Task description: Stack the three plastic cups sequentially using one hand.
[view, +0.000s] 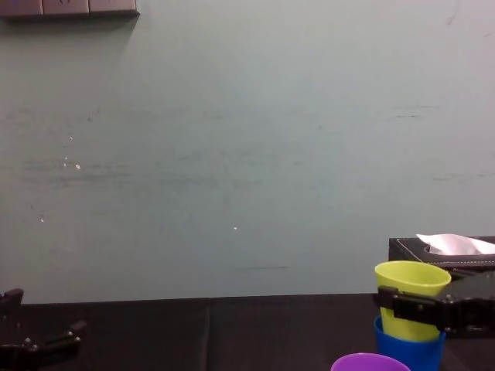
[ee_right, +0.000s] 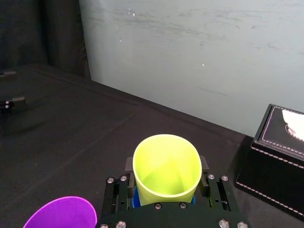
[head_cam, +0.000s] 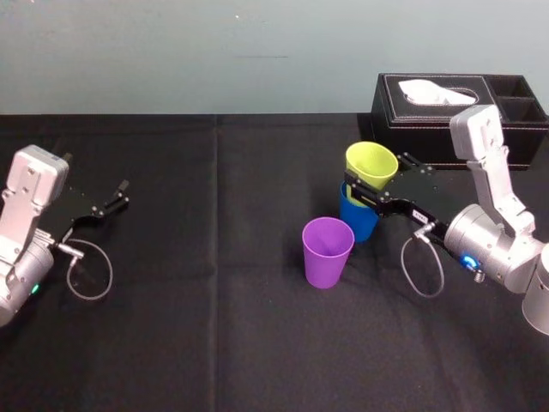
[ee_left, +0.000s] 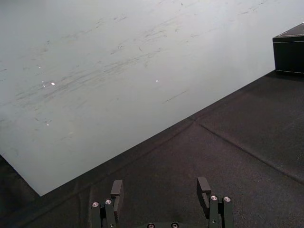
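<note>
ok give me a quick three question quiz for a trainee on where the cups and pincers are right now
1. True or false: the purple tapered plastic cup stands by itself, inside no other cup.
2. Choose one: the left pincer is A) open and idle, far out on the left, B) shut on a cup, C) hovering over the purple cup.
3. Fill the gap: the right pincer is shut on the yellow-green tapered plastic cup, whose base sits in the ___ cup.
Key: 1 true; 2 A; 3 blue, meaning the blue tapered plastic cup.
</note>
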`<state>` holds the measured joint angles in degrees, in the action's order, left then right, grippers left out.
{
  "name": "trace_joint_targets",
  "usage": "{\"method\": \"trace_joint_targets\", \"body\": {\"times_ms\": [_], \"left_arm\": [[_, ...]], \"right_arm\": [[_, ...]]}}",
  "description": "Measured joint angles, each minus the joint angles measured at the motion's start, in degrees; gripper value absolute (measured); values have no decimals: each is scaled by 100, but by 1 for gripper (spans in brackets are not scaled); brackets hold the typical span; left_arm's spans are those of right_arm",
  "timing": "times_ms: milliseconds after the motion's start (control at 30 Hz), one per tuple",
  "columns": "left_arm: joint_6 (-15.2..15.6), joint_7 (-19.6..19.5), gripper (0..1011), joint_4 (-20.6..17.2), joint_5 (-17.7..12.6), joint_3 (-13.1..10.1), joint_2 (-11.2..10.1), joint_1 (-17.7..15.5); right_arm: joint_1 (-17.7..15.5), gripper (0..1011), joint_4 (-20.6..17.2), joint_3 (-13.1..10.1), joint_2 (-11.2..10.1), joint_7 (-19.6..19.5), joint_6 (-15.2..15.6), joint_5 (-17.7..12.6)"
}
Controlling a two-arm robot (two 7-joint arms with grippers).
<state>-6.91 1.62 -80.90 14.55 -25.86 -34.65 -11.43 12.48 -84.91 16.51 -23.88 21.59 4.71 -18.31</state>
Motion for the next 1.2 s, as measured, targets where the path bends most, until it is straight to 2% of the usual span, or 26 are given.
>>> {"method": "trace_joint_targets", "body": {"times_ms": [333,1033,1200], "left_arm": [[0,0,1011,0,0,0,0,0],[0,0,1011,0,0,0,0,0],[0,0,1012,0,0,0,0,0]], "right_arm": [[-26,738,141,33,35,15,-34,27],[-70,738,154,29,42,-35,-32,78],[-68,839,153,29,42,-38,-30,77]]}}
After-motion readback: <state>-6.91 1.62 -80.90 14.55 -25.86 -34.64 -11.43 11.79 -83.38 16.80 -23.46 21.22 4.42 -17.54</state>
